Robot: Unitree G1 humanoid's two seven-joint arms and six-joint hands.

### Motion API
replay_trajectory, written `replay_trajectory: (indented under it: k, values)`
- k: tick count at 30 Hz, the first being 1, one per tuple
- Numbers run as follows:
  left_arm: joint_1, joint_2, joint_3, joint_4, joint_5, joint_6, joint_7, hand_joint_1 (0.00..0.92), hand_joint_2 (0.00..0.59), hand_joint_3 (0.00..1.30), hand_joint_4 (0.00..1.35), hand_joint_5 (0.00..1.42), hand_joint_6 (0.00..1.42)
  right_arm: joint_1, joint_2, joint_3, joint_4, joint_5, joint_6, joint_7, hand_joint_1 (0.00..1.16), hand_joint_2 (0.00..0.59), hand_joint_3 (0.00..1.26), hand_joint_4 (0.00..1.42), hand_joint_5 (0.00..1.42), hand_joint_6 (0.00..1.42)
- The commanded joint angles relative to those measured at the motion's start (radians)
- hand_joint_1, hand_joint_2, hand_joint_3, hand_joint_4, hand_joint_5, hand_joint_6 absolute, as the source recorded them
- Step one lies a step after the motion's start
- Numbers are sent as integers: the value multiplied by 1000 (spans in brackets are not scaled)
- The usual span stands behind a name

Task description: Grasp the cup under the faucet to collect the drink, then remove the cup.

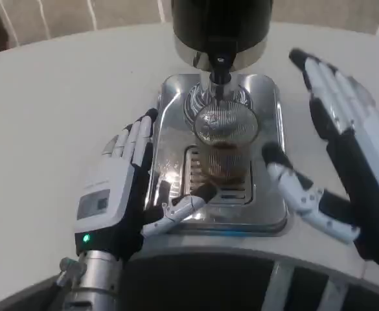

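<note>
Nearest my camera is the left forearm (95, 275), silver, coming up from the bottom edge with a small green light lit on the wrist. Above it I see the left hand (127, 188), white back up, lying over the left edge of the drip tray (270, 110). Its fingers are spread and extended toward the machine, the thumb reaching right across the tray's front toward the base of the cup (223, 146) — I cannot tell whether the thumb tip touches the glass. The hand grasps nothing.

The cup stands upright at the middle of the shiny metal tray, on the slotted grate, directly beneath the faucet (219, 68). It is clear, with brown drink visible in its lower part. The faucet hangs from the black and chrome body of the dispenser (221, 29) at the top of the view.

Right of the cup, my right hand (341, 162) is held edge-on, fingers straight and apart, pointing away from me; its thumb juts left toward the cup but stays apart from it — released, holding nothing. All sits on the white table (53, 103).
</note>
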Motion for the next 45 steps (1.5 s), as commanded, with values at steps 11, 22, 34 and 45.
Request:
replay_trajectory:
  k: [11, 22, 34, 45]
  values:
    - [-92, -39, -24, 124, -35, -40, 17, 28, 63, 0, 0, 40, 73, 280, -43, -52, -76, -138, -96, -53, 617, 373, 0, 0, 0, 0]
    - [-167, -73, -12, 247, -90, -126, 59, 73, 62, 0, 0, 45, 76, 470, -68, -121, -31, -86, -206, -132, 759, 303, 0, 0, 0, 0]
    - [-262, -108, -11, 421, -159, -240, 72, 85, 59, 0, 0, 72, 102, 491, -96, -128, 1, -70, -246, -107, 729, 291, 0, 0, 0, 0]
    - [-305, -113, -35, 504, -152, -331, 60, 234, 53, 0, 0, 100, 148, 539, -68, -119, -47, -94, -247, -97, 730, 286, 0, 0, 0, 0]
